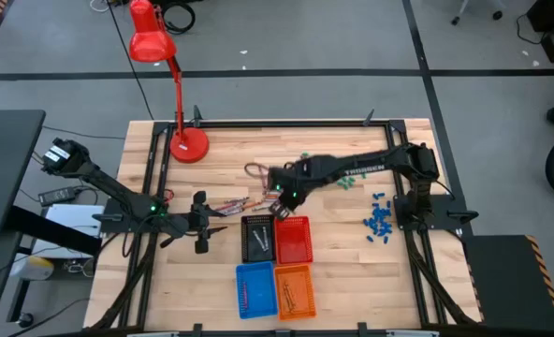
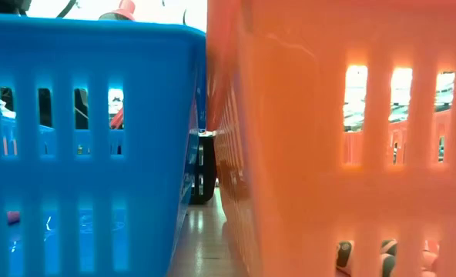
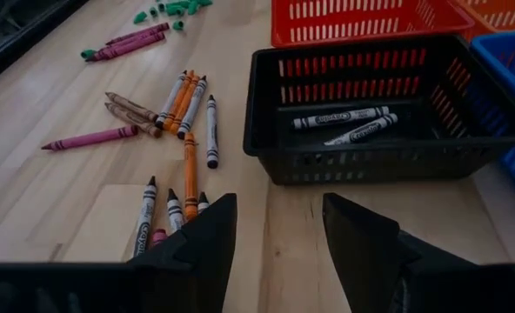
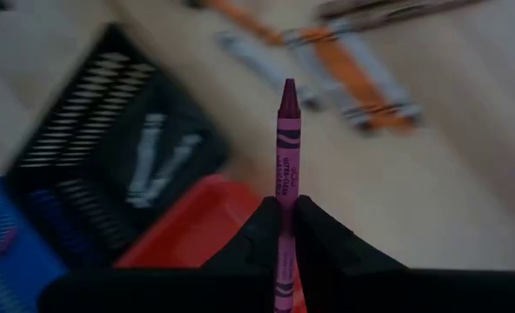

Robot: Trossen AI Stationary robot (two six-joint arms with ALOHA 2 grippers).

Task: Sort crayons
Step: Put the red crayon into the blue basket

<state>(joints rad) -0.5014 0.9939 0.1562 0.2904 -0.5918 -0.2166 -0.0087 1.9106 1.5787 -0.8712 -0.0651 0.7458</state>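
Observation:
Loose crayons [image 3: 183, 113] in orange, maroon, tan and grey lie flat on the wooden table [image 1: 352, 271], left of a black basket [image 3: 362, 104] that holds two grey crayons [image 3: 349, 122]. My left gripper [image 3: 279, 235] is open and empty, low over the table just near of these crayons; it also shows in the high view [image 1: 200, 241]. My right gripper [image 4: 285, 217] is shut on a maroon crayon [image 4: 286, 139], above the far ends of the black basket [image 1: 258, 237] and the red basket [image 1: 293, 240]; it also shows in the high view [image 1: 279, 208]. My right gripper pinches the maroon crayon's paper-wrapped body [image 4: 284, 196] between its two fingers. The crayon lies along the fingers and sticks out past their tips, its pointed end [image 4: 287, 91] away from the wrist. It is lifted clear, over the red basket's far edge [image 4: 197, 217].
A blue basket [image 1: 255, 288] and an orange basket [image 1: 294, 290] stand near of the black and red ones and fill the low view [image 2: 89, 138]. A red desk lamp [image 1: 188, 140] stands far left. Green pieces [image 1: 347, 184] and blue pieces [image 1: 380, 221] lie to the right.

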